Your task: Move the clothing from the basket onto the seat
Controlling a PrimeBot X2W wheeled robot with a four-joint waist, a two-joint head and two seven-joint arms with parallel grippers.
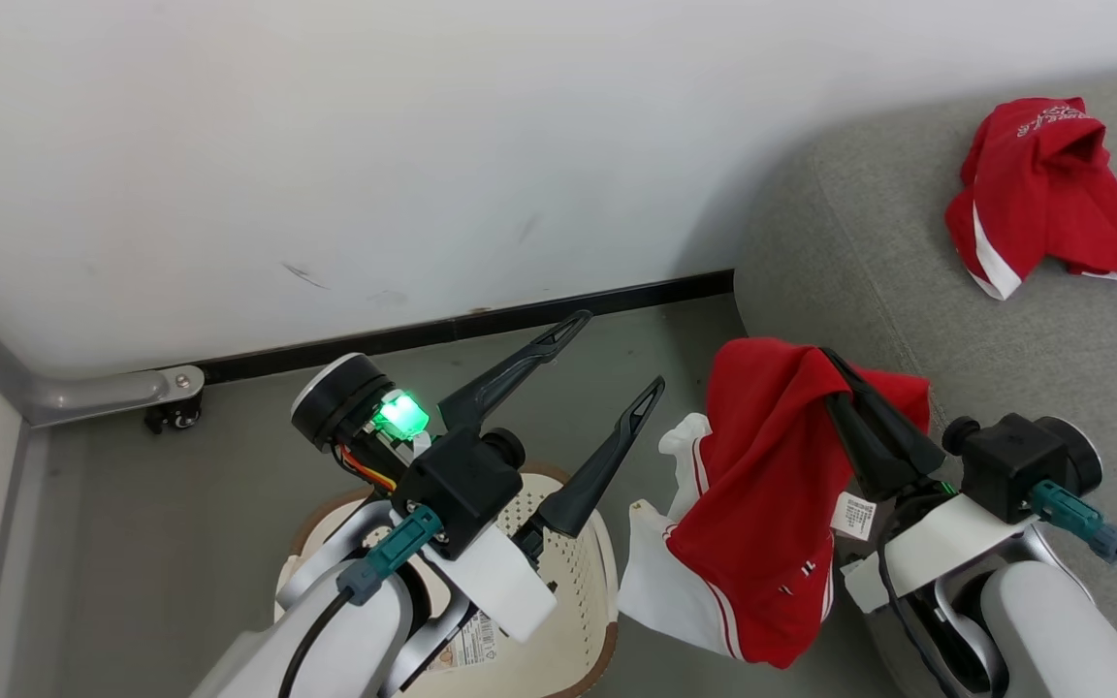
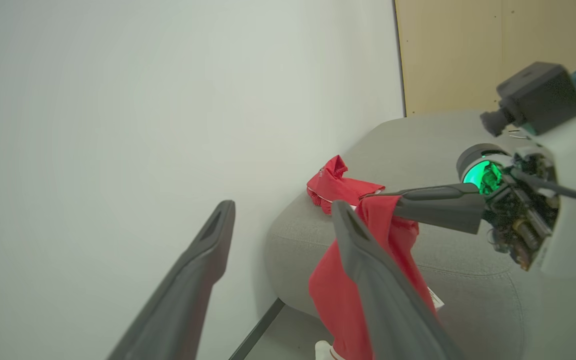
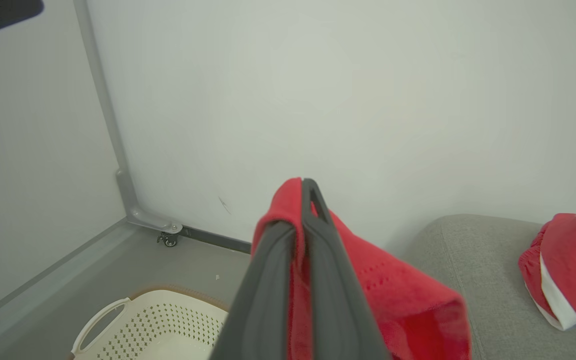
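Note:
A red garment with white panels [image 1: 762, 504] hangs in the air beside the grey seat [image 1: 956, 320], pinched near its top by my right gripper [image 1: 835, 373], which is shut on it. The same garment [image 3: 388, 295] drapes over the closed fingers in the right wrist view and shows in the left wrist view [image 2: 338, 290]. A second red garment [image 1: 1043, 194] lies crumpled on the seat, also seen from the wrists [image 3: 568, 265] [image 2: 335, 185]. My left gripper [image 1: 617, 349] stands open and holds nothing, above the cream basket [image 1: 578, 543]. The basket [image 3: 153, 320] looks bare where it shows.
A white wall [image 1: 326, 145] with a black skirting strip runs behind the basket and seat. A metal bracket with a small castor [image 1: 171, 402] sits at the wall's foot on the left. A wooden panel [image 2: 468, 50] stands behind the seat. Grey floor lies between basket and seat.

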